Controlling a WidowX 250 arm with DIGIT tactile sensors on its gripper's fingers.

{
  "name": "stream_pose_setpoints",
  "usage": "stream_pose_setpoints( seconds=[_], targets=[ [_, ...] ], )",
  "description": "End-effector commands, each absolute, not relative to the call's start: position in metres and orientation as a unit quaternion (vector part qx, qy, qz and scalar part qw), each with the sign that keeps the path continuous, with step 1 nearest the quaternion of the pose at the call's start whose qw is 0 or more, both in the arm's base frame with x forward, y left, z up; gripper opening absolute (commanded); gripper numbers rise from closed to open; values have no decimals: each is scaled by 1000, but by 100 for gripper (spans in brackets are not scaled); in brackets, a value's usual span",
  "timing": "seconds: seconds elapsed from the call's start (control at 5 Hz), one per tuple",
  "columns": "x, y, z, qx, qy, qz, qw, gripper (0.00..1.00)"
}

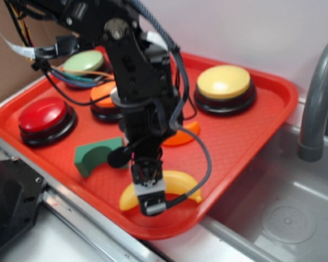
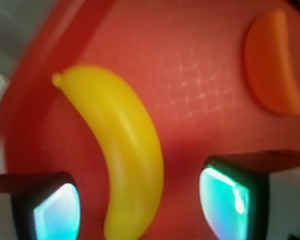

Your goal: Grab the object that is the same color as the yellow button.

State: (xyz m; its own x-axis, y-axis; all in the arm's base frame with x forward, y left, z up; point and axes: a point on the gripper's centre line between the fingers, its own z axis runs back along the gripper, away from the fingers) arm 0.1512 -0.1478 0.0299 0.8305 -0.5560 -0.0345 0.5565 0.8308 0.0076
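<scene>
The yellow toy banana (image 1: 177,183) lies on the red tray (image 1: 246,131) near its front edge. In the wrist view the banana (image 2: 125,145) runs up between my two fingers, with a gap on each side. My gripper (image 1: 150,191) hangs straight down over the banana, low above the tray, open and holding nothing; it also shows in the wrist view (image 2: 140,212). The yellow button (image 1: 224,84) with its pale yellow dome on a black base sits at the tray's back right.
An orange crescent slice (image 1: 183,136) lies behind the banana and shows in the wrist view (image 2: 272,65). A green arch block (image 1: 95,155), a red button (image 1: 44,117), an orange button (image 1: 104,98) and a pale green button (image 1: 85,63) sit to the left. A grey sink (image 1: 284,218) and faucet (image 1: 317,93) are at right.
</scene>
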Motion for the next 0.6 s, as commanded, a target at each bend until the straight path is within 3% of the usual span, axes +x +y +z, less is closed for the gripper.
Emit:
stream_pose_setpoints(
  seconds=[0.0, 0.2, 0.4],
  targets=[
    [141, -161, -2, -29, 10, -326, 945, 0],
    [141, -161, -3, -30, 6, -331, 943, 0],
    [142, -150, 27, -19, -22, -317, 948, 0]
  ],
)
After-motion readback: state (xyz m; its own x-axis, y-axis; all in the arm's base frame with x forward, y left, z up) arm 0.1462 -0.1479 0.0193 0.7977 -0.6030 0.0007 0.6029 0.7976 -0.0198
